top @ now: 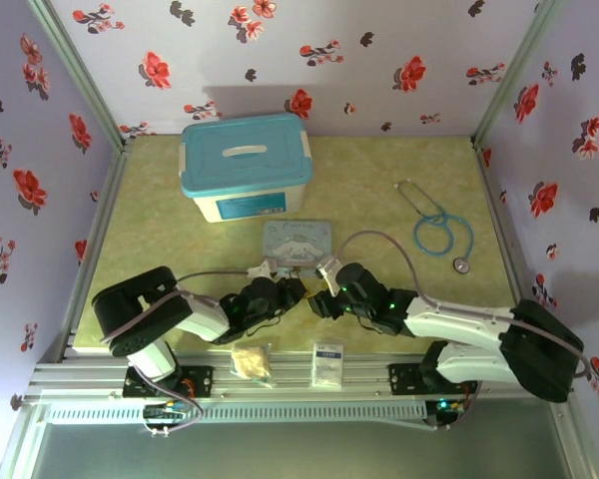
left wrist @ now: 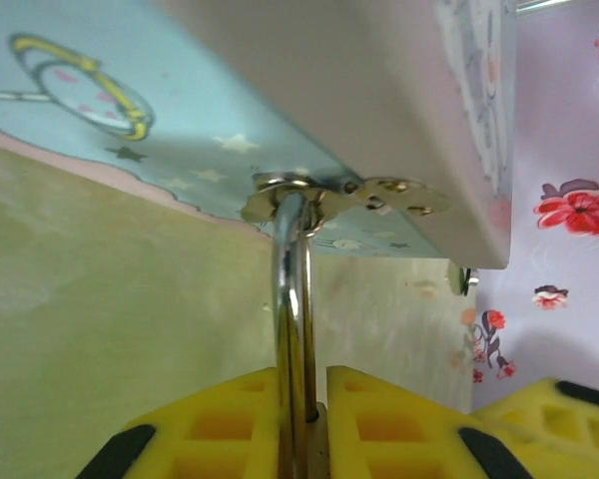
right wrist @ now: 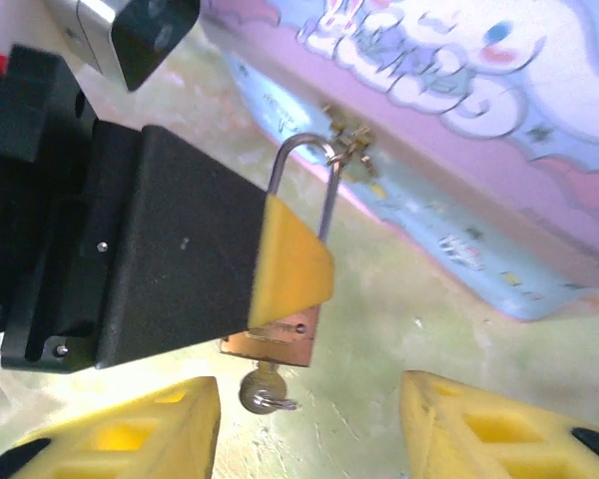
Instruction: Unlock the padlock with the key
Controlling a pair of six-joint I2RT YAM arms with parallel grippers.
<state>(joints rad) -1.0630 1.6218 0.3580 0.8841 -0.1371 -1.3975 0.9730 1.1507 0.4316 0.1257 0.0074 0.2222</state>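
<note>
While I watch the overhead feed, the bench [top: 399, 190] shows me a white storage box [top: 245, 165] with a teal lid, standing just behind the cartoon tin [top: 298, 242]. A stethoscope [top: 437, 232] lies well apart from the tin, off to its right. Both arms reach in low to the tin's near side.

My left gripper [left wrist: 304, 389] sits just in front of the tin, its yellow fingers clamped on the padlock [right wrist: 275, 344], one on each side of the shackle. My right gripper [right wrist: 309, 424] faces it from the tin's front right. Its fingers are spread apart, one on either side of the key [right wrist: 262, 391] and clear of it.

The brass padlock hangs from the hasp [left wrist: 349, 195] on the tin's front wall, with its silver shackle [right wrist: 304, 150] threaded through. My left finger covers where the shackle meets the body, so I cannot tell whether it is seated. The key sticks out of the end of the body farthest from the tin.
</note>
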